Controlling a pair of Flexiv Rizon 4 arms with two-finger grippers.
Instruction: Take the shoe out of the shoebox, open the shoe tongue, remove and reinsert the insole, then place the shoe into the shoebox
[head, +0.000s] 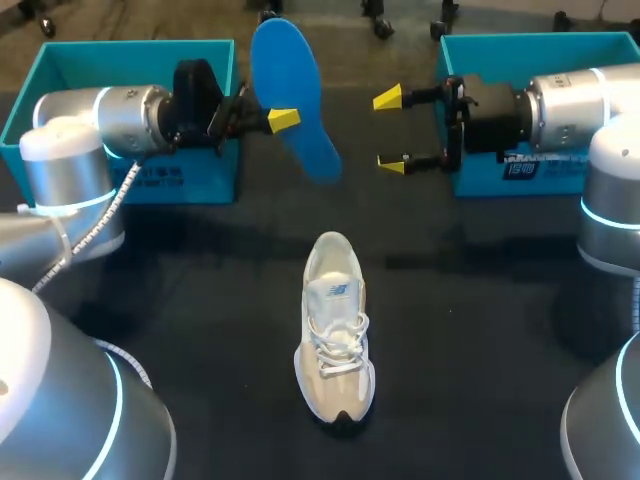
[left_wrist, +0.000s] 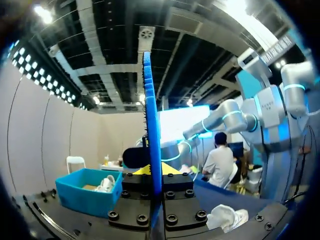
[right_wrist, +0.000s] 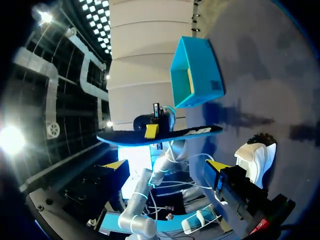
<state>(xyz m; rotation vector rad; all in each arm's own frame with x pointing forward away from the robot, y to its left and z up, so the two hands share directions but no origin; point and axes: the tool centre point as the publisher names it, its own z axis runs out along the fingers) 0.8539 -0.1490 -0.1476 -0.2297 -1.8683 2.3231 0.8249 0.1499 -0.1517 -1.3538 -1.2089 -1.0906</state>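
Left gripper (head: 281, 119) is pinched on the blue insole (head: 290, 80), which is held on its edge above the table (head: 200, 300). Right gripper (head: 390, 131) is spread wide at 3 o'clock from the insole, without touching it. At 6 o'clock from the insole the shoe (head: 336, 330) is seen, standing on the table, well apart from both grippers.

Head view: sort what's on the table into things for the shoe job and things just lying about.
For the job:
shoe, standing on the table
blue insole, held in the left hand
right hand, open
left teal box and right teal box: one is the shoebox, cannot tell which

Lying about:
possibly the other box
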